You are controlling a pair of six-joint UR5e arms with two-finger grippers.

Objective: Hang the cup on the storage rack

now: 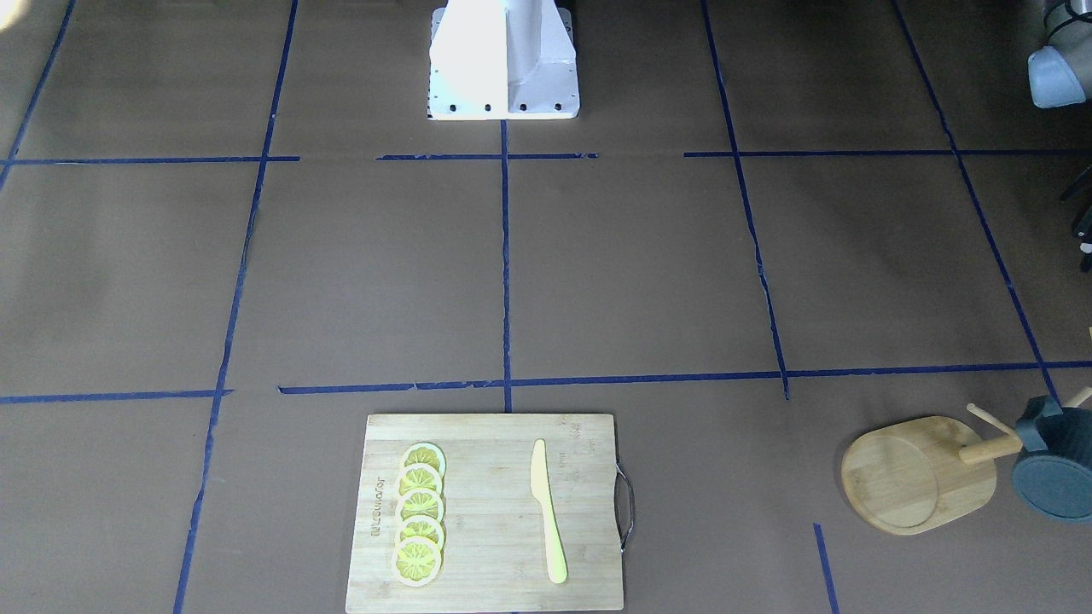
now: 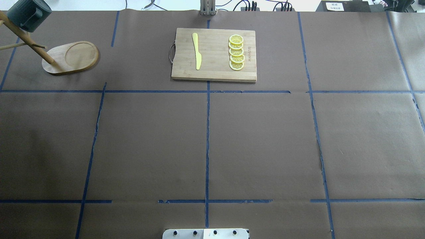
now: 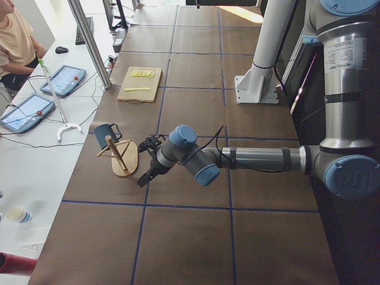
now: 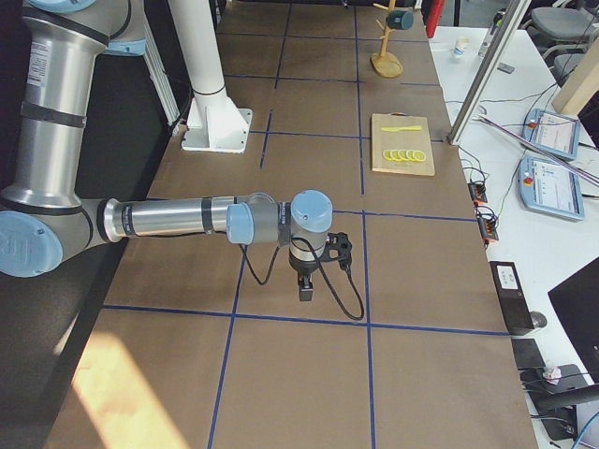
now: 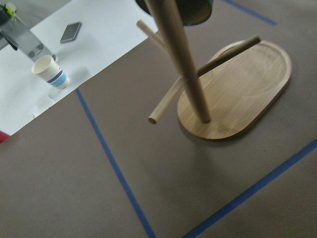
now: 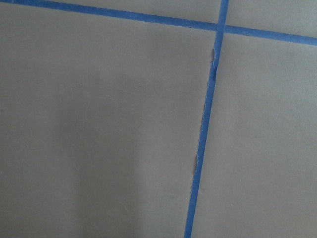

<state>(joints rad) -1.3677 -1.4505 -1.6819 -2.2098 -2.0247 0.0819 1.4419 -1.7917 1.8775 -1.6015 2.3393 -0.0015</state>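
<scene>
The dark blue-grey cup hangs from a peg near the top of the bamboo storage rack, at the table's far left corner in the overhead view, cup above rack base. In the left wrist view the rack's post and pegs stand close ahead, with the cup's bottom at the top edge. My left gripper hangs just off the rack base, apart from it; I cannot tell its state. My right gripper points down over bare table, far from the rack; I cannot tell its state.
A bamboo cutting board with several lemon slices and a yellow knife lies at the far middle. A paper cup and a phone sit on the white side table. An operator sits there.
</scene>
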